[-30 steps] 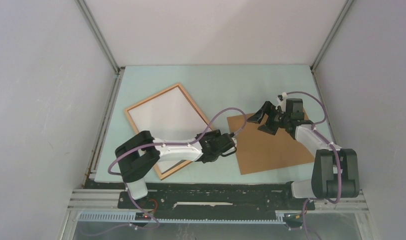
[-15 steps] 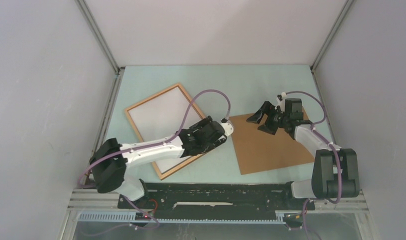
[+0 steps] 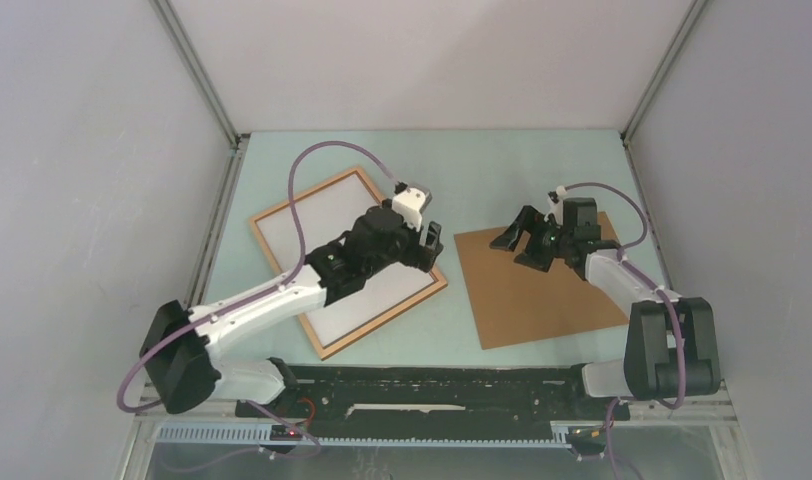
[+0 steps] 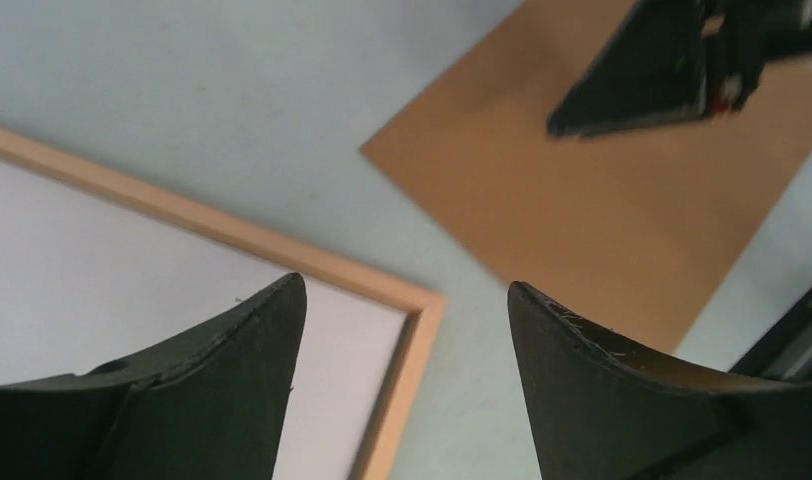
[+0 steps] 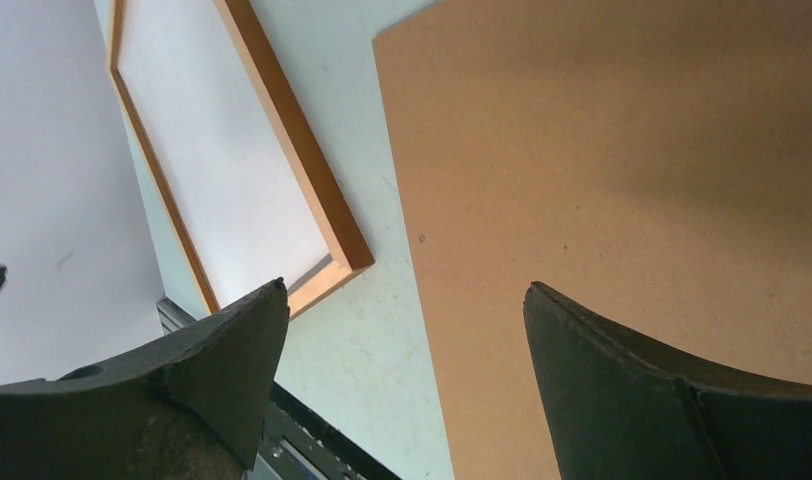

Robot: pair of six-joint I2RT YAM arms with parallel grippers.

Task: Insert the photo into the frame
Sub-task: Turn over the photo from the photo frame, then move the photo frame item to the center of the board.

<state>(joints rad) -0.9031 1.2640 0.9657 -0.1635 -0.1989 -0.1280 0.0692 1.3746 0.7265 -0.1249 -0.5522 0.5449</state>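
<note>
**Seat the print flat before anything goes on top**

The thin light orange-brown wooden frame [image 3: 306, 193] lies flat on the pale green tabletop [image 3: 482, 160], turned at an angle. A white rectangular sheet [image 3: 322, 235] fills its opening. I judge this to be the photo with its plain back up, already inside the frame. No printed side shows, so I cannot be sure.

If that is right, you now have to make the sheet sit evenly. In the left wrist view, look along the frame's rim [image 4: 212, 215] at the corner. The white sheet [image 4: 102, 260] should meet the wood on both sides and not ride over it. Press down lightly and straight. Do not slide, because thin paper may buckle.

Your left gripper [image 3: 429, 240] is stretched far forward over the frame's right corner. Its jaws are apart and hold nothing, and that corner shows between them [image 4: 402, 290].

Your right gripper [image 3: 512, 248] hangs over the far left part of the flat brown hardboard panel [image 3: 542, 295], just beside the frame. It is also spread and empty [image 5: 402, 290]. It does not touch the panel.
</note>
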